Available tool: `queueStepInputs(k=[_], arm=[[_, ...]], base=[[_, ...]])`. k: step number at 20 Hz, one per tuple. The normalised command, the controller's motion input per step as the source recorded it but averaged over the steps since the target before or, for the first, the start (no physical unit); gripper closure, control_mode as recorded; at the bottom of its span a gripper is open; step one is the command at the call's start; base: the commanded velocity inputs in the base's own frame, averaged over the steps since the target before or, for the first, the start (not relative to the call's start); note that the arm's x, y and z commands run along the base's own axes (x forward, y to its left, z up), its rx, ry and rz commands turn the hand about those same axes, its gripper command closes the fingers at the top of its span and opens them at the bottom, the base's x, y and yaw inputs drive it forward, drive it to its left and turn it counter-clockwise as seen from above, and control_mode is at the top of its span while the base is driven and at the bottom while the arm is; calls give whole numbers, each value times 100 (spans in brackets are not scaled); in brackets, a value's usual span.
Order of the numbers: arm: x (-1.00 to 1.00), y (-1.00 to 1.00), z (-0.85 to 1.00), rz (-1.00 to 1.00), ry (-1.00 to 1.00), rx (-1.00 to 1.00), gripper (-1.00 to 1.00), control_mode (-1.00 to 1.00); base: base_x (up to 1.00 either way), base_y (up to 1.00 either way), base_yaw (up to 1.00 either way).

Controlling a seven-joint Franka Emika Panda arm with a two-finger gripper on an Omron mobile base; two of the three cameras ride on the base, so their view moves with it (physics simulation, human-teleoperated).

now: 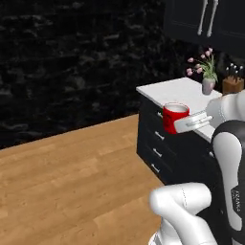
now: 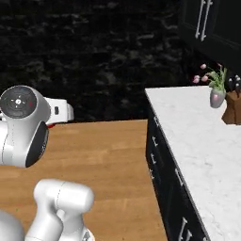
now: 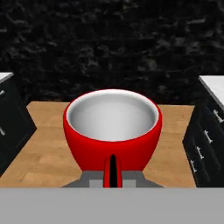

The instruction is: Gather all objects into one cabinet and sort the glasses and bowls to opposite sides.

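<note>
A red cup (image 1: 174, 117) with a pale inside hangs in the air beside the counter's corner, upright. My gripper (image 1: 181, 125) is shut on its handle. In the hand view the red cup (image 3: 112, 131) looms right in front of the gripper (image 3: 112, 171), whose fingers pinch the handle, one on each side. The cup's bowl is empty. The cabinet and the bowls are out of view.
A white marble counter (image 1: 177, 91) on black drawers runs along the right, carrying a vase of pink flowers (image 1: 208, 82) and a knife block (image 1: 233, 84). Closed black wall cupboards (image 1: 206, 19) hang above. Wooden floor (image 1: 72, 167) stretches left to a black brick wall.
</note>
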Motion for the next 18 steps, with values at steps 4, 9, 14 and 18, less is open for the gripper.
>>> queueStepInputs(k=[4,9,14,18], arm=[[0,0,0,0,0,0,100,100],[0,0,0,0,0,0,100,100],[0,0,0,0,0,0,100,100],[0,0,0,0,0,0,100,100]], base=[[-22,1,100],[-18,7,100],[-6,18,99],[0,21,96]])
